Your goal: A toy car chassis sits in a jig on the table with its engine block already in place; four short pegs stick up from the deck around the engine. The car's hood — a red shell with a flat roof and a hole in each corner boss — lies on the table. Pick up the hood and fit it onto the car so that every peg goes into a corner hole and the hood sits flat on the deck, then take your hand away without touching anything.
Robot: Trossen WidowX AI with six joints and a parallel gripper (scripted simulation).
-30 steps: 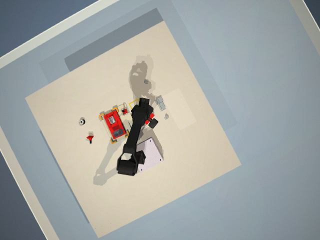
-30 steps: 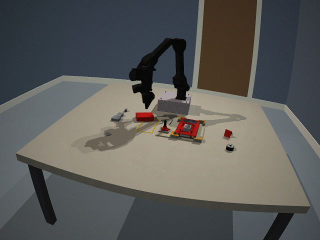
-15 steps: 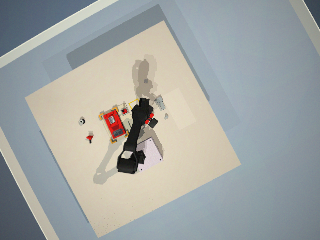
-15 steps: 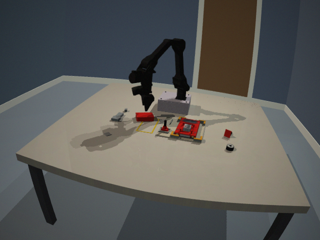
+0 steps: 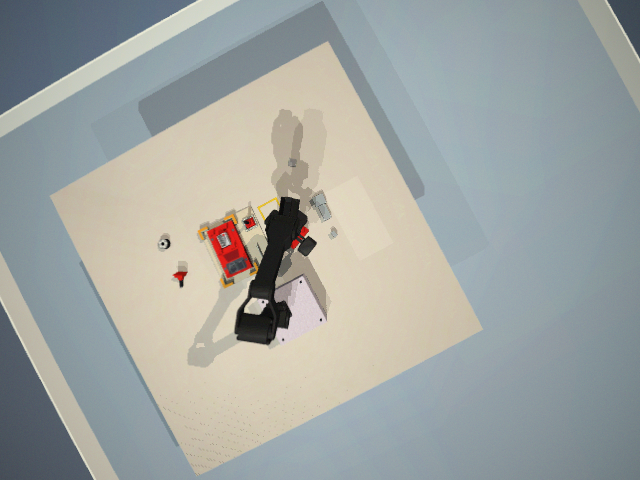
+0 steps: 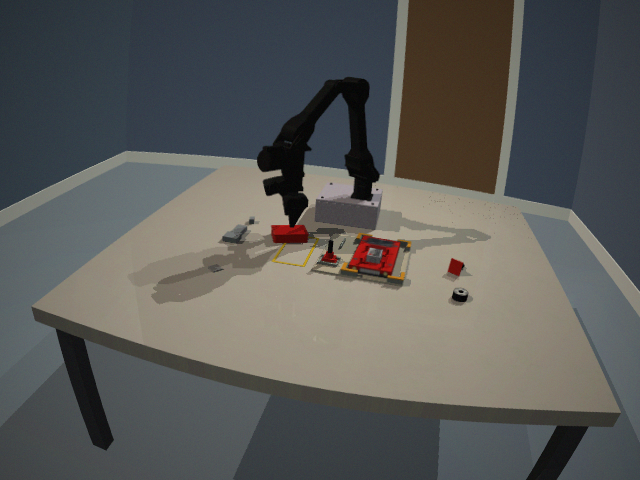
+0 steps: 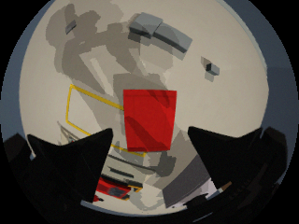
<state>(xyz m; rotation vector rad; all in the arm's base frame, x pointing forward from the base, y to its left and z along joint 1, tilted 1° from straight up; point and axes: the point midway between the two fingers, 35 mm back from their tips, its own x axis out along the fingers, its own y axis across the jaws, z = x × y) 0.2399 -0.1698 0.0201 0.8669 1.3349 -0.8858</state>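
From where I stood, the red hood [image 6: 289, 233] was the thing to steer by. To its left on the table [image 6: 310, 361] lay a grey block [image 6: 234, 234], with a tiny grey cube [image 6: 251, 220] a little behind it. The hood itself lay flat on the table, just behind the far edge of a yellow outlined square [image 6: 294, 254].

Directly above the hood hung the gripper [image 6: 292, 223], pointing straight down, its fingers spread wide with nothing between them; their tips were close over the flat roof, though I could not tell whether they touched it. Seen from the wrist, the hood [image 7: 149, 119] sat centred between the two dark fingers.

To the right of the hood and nearer me stood a small red part with a black upright stem [image 6: 329, 254]. Behind and to the right of the hood, the black arm [image 6: 356, 129] rose from a pale grey pedestal [image 6: 330, 214]. Further right again sat the red car chassis [image 6: 376, 253] in its orange-cornered jig [image 6: 400, 277], the grey engine block [image 6: 374, 253] in its middle. Well to the right of the hood were a small red wedge [image 6: 454, 266] and, nearer me, a black wheel [image 6: 459, 295].
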